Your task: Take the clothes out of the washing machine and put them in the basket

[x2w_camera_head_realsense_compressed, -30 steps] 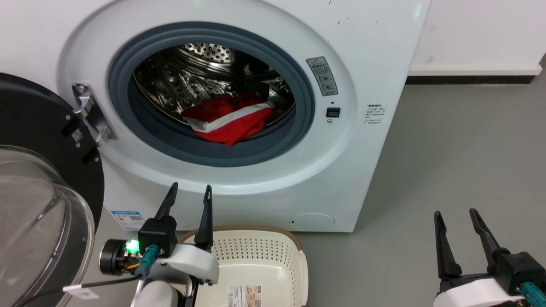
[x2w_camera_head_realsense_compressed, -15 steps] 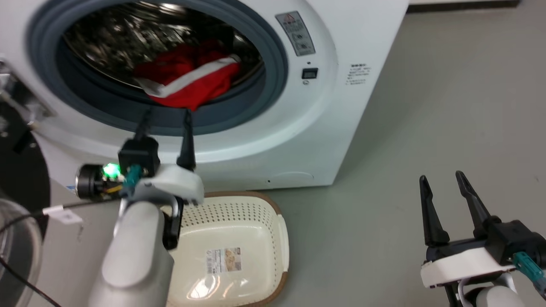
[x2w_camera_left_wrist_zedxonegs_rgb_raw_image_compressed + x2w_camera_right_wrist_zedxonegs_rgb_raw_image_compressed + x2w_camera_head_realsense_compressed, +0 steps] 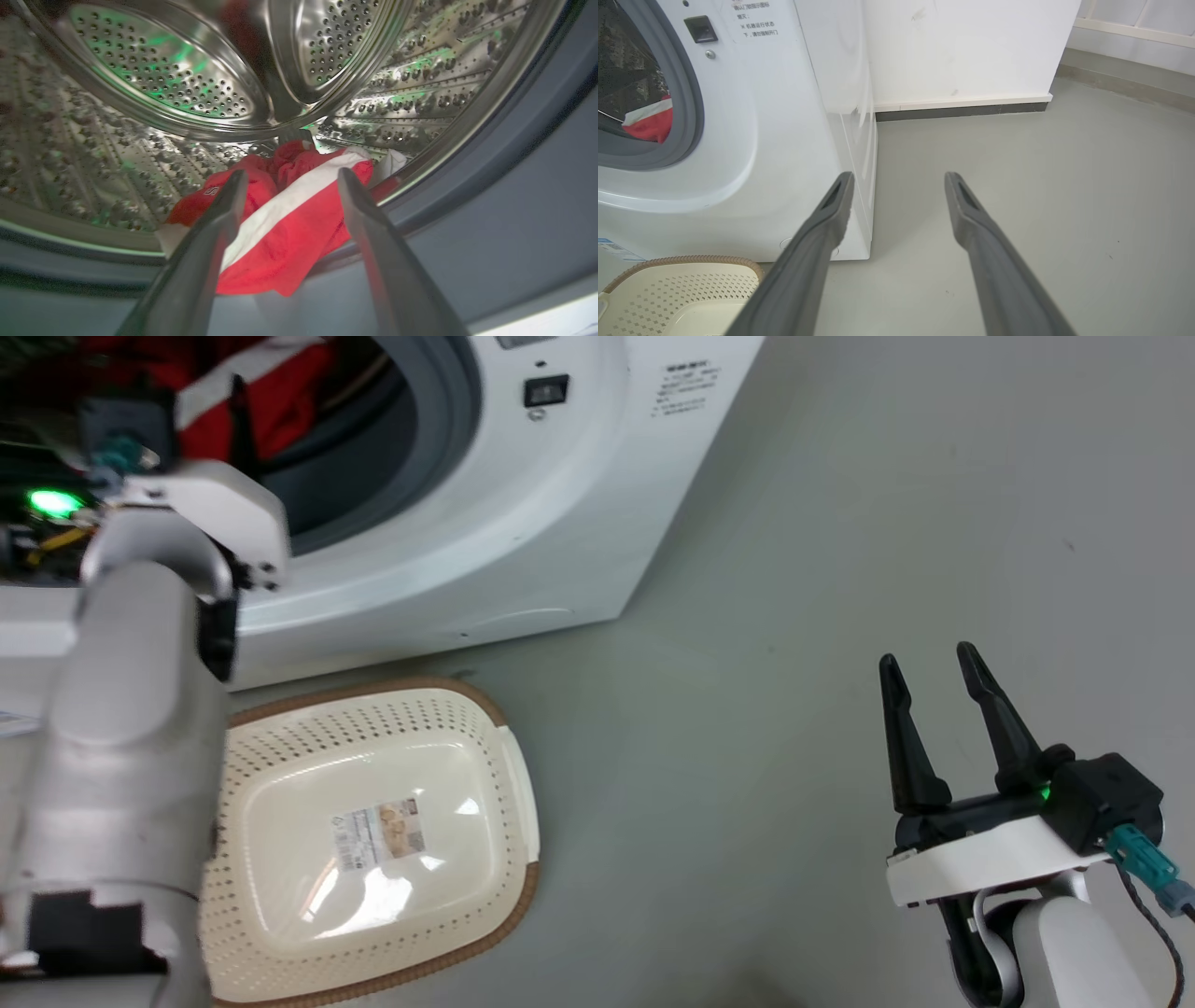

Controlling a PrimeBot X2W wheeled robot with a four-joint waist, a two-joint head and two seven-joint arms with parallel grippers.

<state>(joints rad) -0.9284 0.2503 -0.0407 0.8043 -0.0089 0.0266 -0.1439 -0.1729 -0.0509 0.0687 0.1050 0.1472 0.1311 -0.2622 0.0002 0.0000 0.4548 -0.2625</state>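
Observation:
The washing machine [image 3: 523,504] stands with its mouth uncovered. Red clothes [image 3: 289,219] with a white stripe lie at the front of its steel drum [image 3: 163,84], spilling onto the grey ring. My left gripper [image 3: 289,175] is open at the mouth, its fingers either side of the clothes and just short of them. In the head view the clothes [image 3: 280,411] show beyond my left forearm [image 3: 131,709]. The cream basket [image 3: 373,719] sits empty on the floor before the machine. My right gripper [image 3: 926,656] is open and empty over the floor to the right.
Bare grey floor [image 3: 747,709] spreads to the right of the machine and basket. A white wall with a dark skirting [image 3: 962,111] runs behind. The right wrist view catches the basket [image 3: 682,280] and the clothes [image 3: 649,123].
The head camera has swung down and right. My left gripper has moved from above the basket down into the machine's mouth, close to the clothes. The right gripper stays open.

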